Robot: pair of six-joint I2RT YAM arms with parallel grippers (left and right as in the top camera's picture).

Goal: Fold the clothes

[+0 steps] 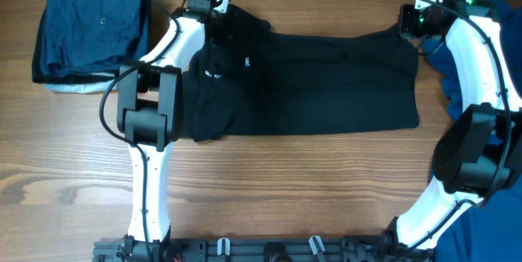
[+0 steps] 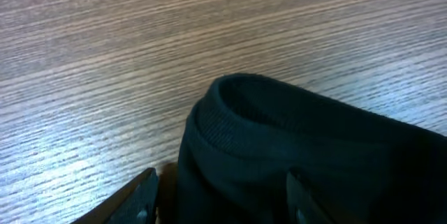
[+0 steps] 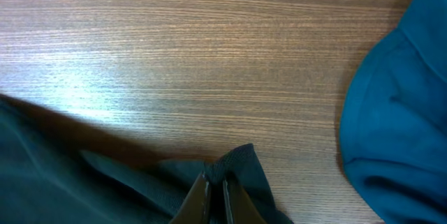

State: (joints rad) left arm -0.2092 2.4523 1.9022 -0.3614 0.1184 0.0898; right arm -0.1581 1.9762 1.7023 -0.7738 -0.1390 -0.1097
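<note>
We count three lots of clothing on the wooden table (image 1: 285,188), and two arms working over them. One black polo (image 1: 326,82) lies spread flat across the centre, long side running from nine to three o'clock, with two small white marks (image 1: 214,74) on its left part. One navy pile (image 1: 94,25) sits folded at ten o'clock from the polo, well apart from it; we cannot tell how many garments it holds, though one pale layer (image 1: 69,87) shows under its near edge. One blue shirt (image 3: 398,112) lies bunched at three o'clock, near the polo's right side.

The left gripper (image 2: 222,192) is at the polo's eleven o'clock corner. Its two fingers (image 2: 143,196) stand apart, released, with one ribbed edge (image 2: 223,123) of the black cloth lying loose between them and a gap showing beside the left finger.

The right gripper (image 3: 215,182) is at the one o'clock corner. Its two fingers are clenched together, pinching a raised tip of the black polo.
</note>
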